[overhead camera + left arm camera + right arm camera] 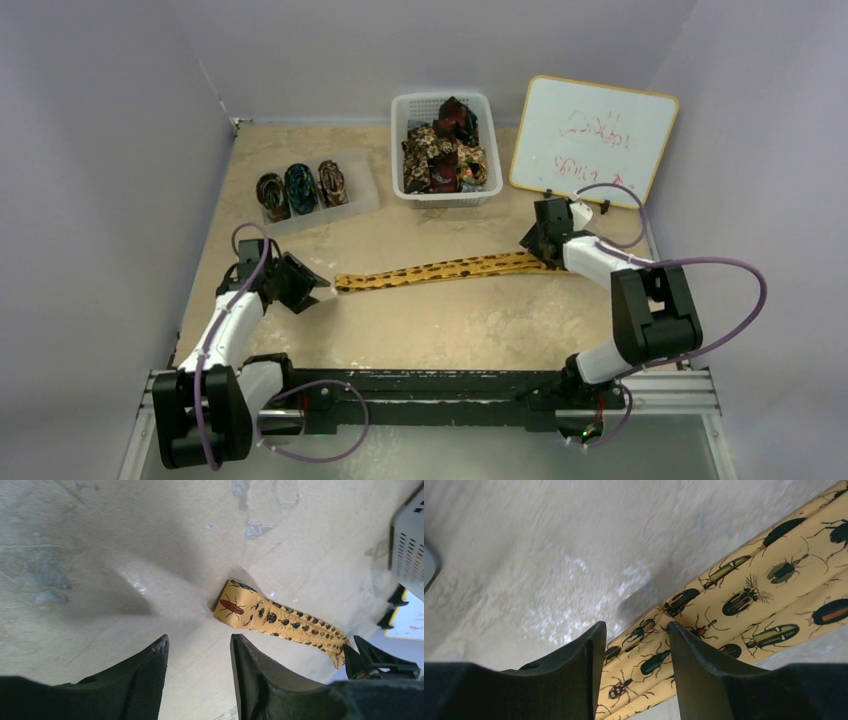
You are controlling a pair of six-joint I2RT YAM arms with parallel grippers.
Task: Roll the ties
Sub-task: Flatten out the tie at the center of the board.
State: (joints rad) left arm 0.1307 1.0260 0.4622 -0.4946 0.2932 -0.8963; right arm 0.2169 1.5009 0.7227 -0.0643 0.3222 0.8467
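Golden-yellow tie [440,270] lies stretched flat across the worktop [450,330]. The jaws of the left arm [225,325] stand spread just off its left end, holding nothing; the jaws of the right arm [600,262] stand spread over it, short of its right end.

We counted one golden-yellow tie [440,270] stretched flat on the single worktop [450,330]. Three rolled ties [300,187], two brownish and one teal, stood side by side on one clear tray [362,195]. There was one white basket [445,197] holding a heap of loose ties [445,150] in dark red, brown and gold, too tangled for us to number, one whiteboard [590,135] bearing two red scribbles, and two arms, the left arm [225,330] and the right arm [650,310].
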